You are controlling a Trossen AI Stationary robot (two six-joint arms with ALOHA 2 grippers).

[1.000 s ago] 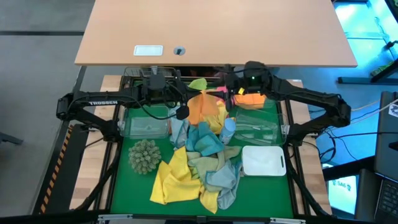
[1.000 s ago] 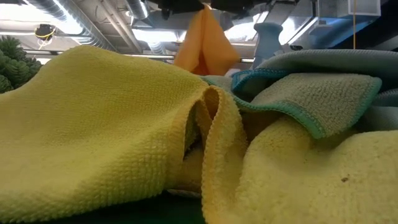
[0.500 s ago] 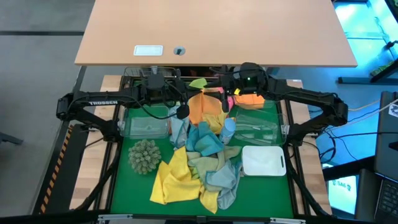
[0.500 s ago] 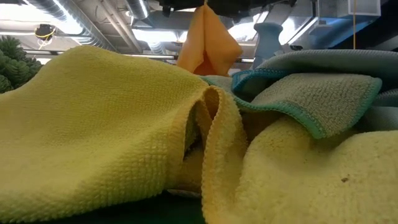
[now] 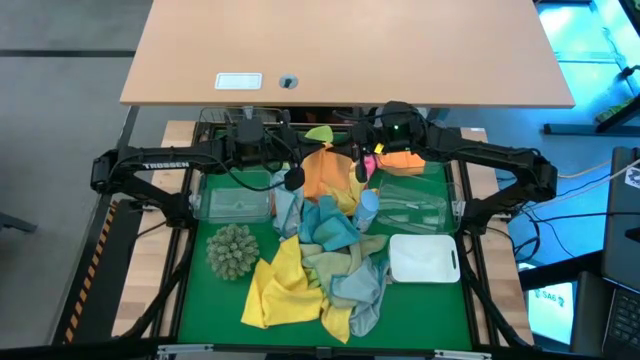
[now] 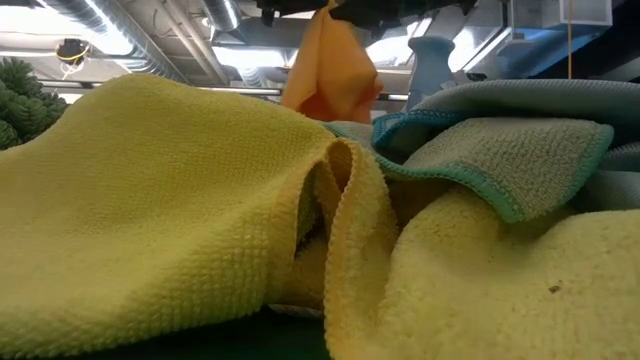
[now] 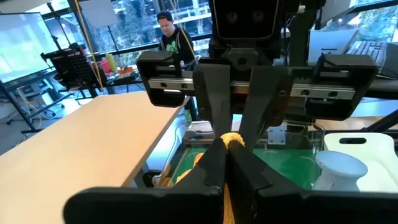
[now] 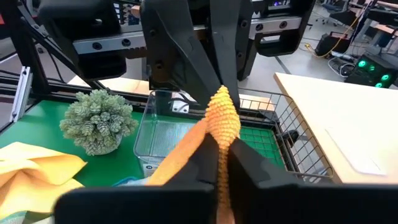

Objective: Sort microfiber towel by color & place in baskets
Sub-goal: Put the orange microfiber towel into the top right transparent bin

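- Two grippers: left gripper (image 5: 296, 178), right gripper (image 5: 361, 170).
- One potted plant (image 5: 232, 250).
- One white basket (image 5: 424, 258).
- Two clear baskets visible: (image 5: 235, 205), (image 5: 415, 205).
- One orange towel (image 5: 330, 175) lifted above the pile.

A light wooden desk (image 5: 345, 50) stands behind the green mat (image 5: 205, 290), on a grey floor (image 5: 60, 80). Ceiling ducts (image 6: 150, 30) run overhead. Large windows (image 7: 143, 18) line the far wall, where a person (image 7: 169, 34) stands.

orange towel (image 5: 330, 175), yellow towel (image 5: 275, 290), green mat (image 5: 200, 290)
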